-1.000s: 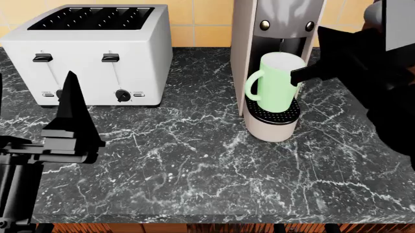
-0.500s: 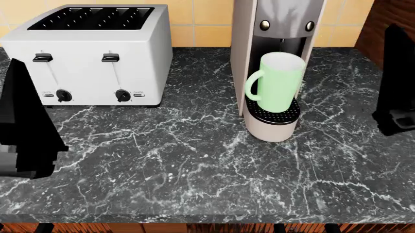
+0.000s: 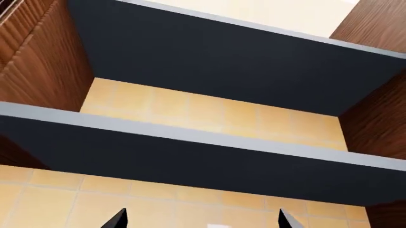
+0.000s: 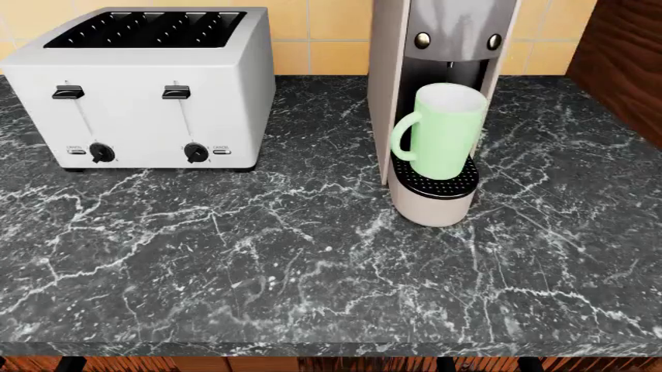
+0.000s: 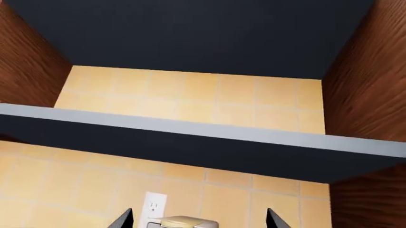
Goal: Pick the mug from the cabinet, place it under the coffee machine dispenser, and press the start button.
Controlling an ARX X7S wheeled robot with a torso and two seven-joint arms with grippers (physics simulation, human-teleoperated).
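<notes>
Mug [image 4: 449,130] seated upright on the round perforated drip tray [image 4: 439,180], under the coffee machine dispenser [image 4: 455,74].

The machine is placed at the countertop's [image 4: 290,256] back edge, right of centre; a white four-slot toaster [image 4: 145,85] is set near the back left corner, well apart. Only two dark fingertips [image 3: 117,219] of the left gripper [image 3: 201,221] and of the right gripper [image 5: 199,219] are seen, spread wide, nothing held, before cabinet shelves [image 5: 190,137] and tiled wall [image 5: 190,95].
</notes>
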